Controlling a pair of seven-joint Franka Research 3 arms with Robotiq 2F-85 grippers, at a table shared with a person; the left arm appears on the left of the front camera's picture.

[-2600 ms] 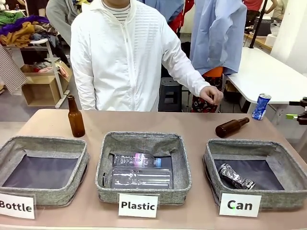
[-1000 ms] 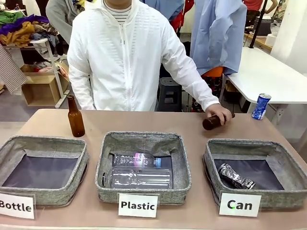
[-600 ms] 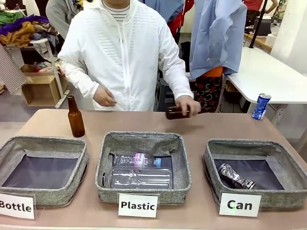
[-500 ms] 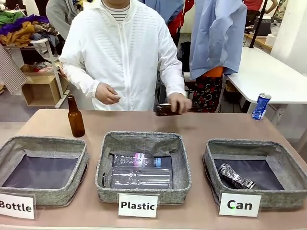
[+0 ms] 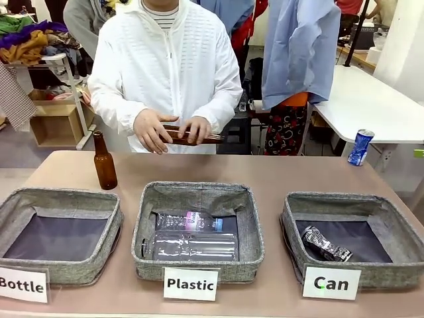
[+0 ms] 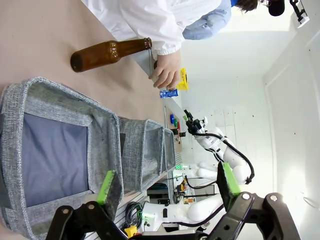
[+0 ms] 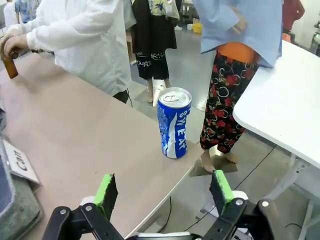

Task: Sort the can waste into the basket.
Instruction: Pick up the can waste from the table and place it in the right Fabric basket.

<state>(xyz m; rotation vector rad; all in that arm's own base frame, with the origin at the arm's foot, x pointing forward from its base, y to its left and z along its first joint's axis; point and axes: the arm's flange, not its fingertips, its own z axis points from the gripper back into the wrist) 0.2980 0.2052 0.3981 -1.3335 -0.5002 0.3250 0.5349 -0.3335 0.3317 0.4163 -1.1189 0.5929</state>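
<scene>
Right gripper [image 7: 163, 186] gapes just before blue can [image 7: 174, 122].

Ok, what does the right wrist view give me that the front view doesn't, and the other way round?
The right wrist view adds the right hand, open, with the blue can standing upright ahead of it near the table edge, lid and lettering legible. The front view adds the crushed can lying in the Can basket, the Plastic basket, the Bottle basket, an upright brown bottle and a second brown bottle held in the person's hands. Shared: the blue can, the table, the person.
</scene>
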